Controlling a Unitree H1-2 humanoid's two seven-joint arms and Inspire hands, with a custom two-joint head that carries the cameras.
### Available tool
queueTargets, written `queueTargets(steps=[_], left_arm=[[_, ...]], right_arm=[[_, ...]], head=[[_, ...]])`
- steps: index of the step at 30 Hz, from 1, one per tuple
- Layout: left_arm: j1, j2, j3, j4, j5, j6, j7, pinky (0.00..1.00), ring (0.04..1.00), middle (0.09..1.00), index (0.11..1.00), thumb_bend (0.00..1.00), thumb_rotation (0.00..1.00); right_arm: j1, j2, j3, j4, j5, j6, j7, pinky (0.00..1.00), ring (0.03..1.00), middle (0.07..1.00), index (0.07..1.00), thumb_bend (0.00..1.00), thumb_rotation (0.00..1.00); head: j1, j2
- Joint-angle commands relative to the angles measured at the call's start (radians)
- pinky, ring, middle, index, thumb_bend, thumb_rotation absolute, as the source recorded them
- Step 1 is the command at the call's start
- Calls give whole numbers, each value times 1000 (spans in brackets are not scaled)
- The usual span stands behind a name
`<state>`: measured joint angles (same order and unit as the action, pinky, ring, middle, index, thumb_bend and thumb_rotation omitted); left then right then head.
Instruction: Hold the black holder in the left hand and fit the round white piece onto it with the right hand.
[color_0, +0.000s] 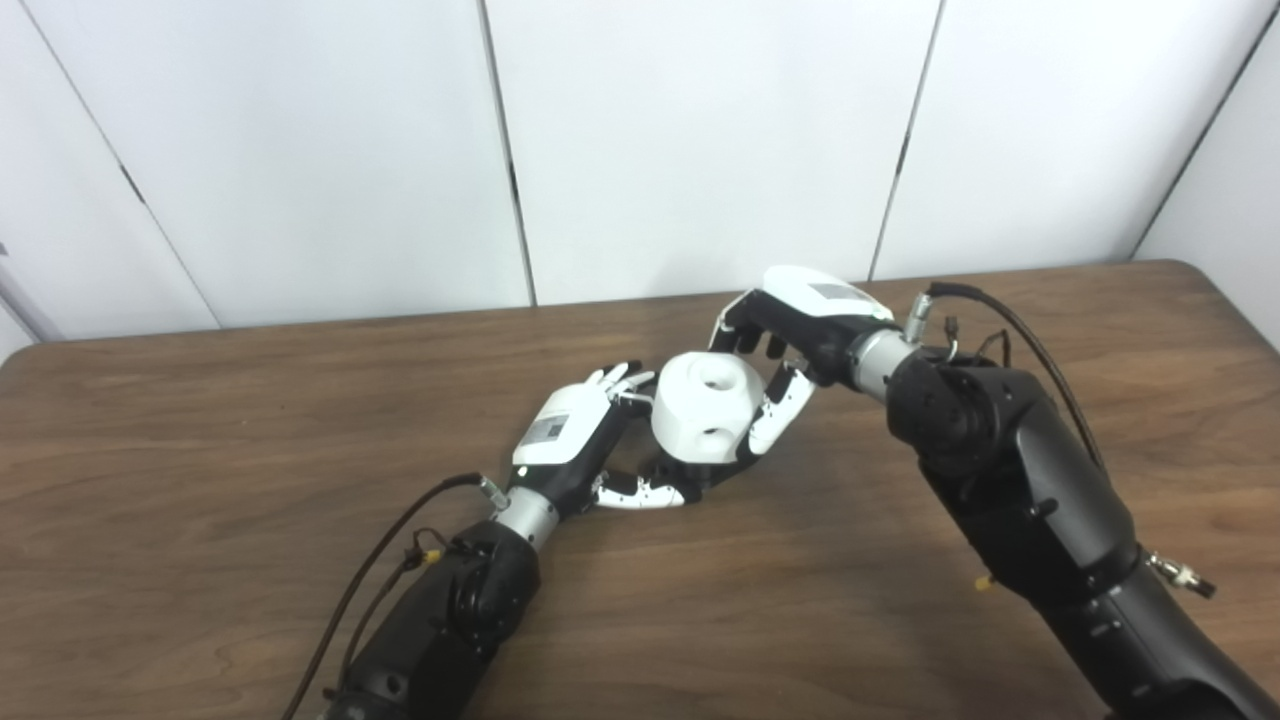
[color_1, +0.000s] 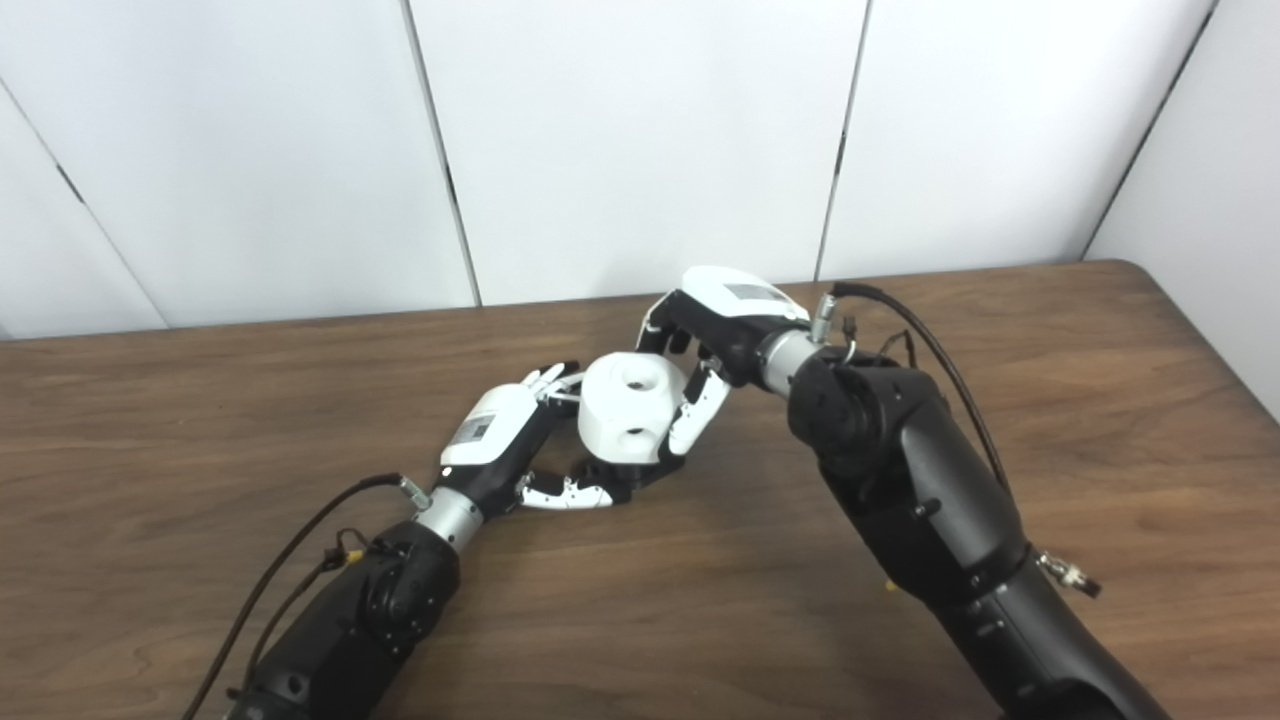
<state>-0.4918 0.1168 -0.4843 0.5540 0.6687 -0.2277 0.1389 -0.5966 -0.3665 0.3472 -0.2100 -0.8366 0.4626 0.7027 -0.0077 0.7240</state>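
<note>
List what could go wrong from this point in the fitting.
1. The black holder is almost hidden under the round white piece, so alignment is hard to judge; it may seat crooked.
2. The left hand and right hand crowd the piece, so fingers could get pinched.

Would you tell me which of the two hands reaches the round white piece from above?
The right hand: it arches over the round white piece, while the left hand lies lower beside it.
</note>
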Motion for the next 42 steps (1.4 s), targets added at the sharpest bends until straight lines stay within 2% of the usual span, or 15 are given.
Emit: queueTargets(steps=[1,7,23,42], left_arm=[[52,-33,-37,50,16,13,-21,1000,975,892,477,523,76],[57,-33,-37,37,13,24,-33,1000,976,895,477,523,76],[72,-21,-42,12,14,38,-44,1000,976,893,477,522,77],[73,-6,-51,-3,14,46,-59,1000,974,897,477,523,76]], right_arm=[[-55,-16,12,-37,-13,-11,18,697,758,715,482,523,134],[-51,-22,37,-38,-21,-28,34,699,781,725,482,524,135],[-37,-21,35,-15,-18,-41,21,689,776,714,482,523,135],[-34,16,-16,4,-15,-43,-91,685,738,698,481,522,132]], head=[[-1,3],[2,9],[0,21],[-5,21]])
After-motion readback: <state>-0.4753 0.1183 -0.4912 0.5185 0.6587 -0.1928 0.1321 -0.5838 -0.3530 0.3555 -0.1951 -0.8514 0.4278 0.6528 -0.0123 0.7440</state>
